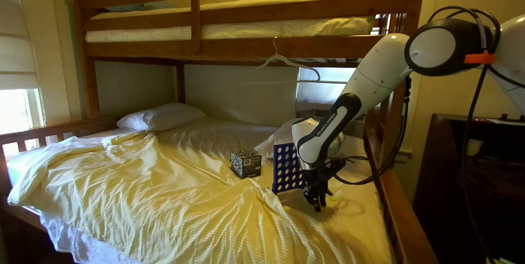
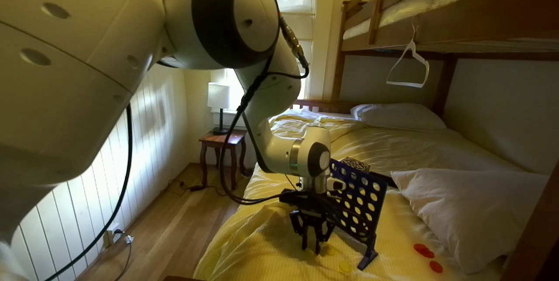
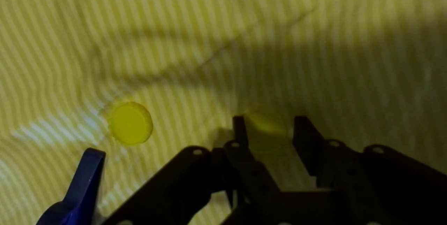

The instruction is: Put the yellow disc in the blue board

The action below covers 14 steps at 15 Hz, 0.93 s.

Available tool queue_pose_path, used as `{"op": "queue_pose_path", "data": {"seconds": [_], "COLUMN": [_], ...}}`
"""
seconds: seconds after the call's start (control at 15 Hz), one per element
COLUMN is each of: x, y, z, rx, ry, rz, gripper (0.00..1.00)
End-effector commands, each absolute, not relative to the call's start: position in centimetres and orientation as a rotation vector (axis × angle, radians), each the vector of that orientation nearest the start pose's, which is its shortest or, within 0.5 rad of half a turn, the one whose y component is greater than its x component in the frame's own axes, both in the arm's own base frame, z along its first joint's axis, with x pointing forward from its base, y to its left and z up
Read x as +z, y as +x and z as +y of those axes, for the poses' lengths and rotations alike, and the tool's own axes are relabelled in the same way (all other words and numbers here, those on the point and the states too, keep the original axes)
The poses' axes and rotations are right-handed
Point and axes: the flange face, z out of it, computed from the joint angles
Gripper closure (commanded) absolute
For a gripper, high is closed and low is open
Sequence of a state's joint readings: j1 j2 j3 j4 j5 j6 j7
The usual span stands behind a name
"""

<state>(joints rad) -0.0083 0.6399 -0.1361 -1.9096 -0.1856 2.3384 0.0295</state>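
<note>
The end effector point(image 3: 269, 123) points down at the bedspread point(image 3: 195, 15) with its jaws parted, holding nothing, one on either side of a yellow disc point(image 3: 266, 136) lying flat in shadow and taken to be the one meant. Whether either jaw touches the rim is hard to tell in the dim wrist view. A second yellow disc point(image 3: 131, 123) lies apart, near a foot of the blue board point(image 2: 366, 199), which stands upright just beside the end effector in both exterior views. The disc should prove light, thin and stiff, probably smooth plastic, rather slippery but not fragile. The sound hold would be edge to edge, across opposite points of its rim and low enough for purchase; the soft bedspread will likely yield and let the jaws press in, yet may also let the disc tilt. Some rim is best left clear: the disc presumably enters the board on edge.
</note>
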Motion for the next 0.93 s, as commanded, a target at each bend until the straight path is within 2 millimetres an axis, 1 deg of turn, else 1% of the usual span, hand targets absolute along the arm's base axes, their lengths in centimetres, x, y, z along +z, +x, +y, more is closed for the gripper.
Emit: {"op": "queue_pose_path", "data": {"seconds": [0.0,0.07,0.13,0.27,0.33,0.4,0.47,0.53,0.6,0.67,0.87], "x": [13.87,13.72,13.63,13.57,13.58,13.61,13.68,13.75,13.79,13.83,14.10], "y": [60.47,60.51,60.57,60.69,60.74,60.81,60.86,60.90,60.91,60.95,61.06], "z": [-8.84,-8.84,-8.85,-8.84,-8.83,-8.83,-8.83,-8.82,-8.85,-8.88,-8.96], "rx": [0.391,0.394,0.395,0.394,0.392,0.390,0.388,0.386,0.385,0.383,0.380], "ry": [-3.343,-3.343,-3.343,-3.344,-3.345,-3.346,-3.346,-3.346,-3.345,-3.345,-3.345], "rz": [0.024,0.027,0.028,0.028,0.028,0.028,0.028,0.029,0.030,0.032,0.037], "gripper": [0.66,0.73,0.70,0.72,0.75,0.77,0.89,0.96,0.95,1.00,0.98]}}
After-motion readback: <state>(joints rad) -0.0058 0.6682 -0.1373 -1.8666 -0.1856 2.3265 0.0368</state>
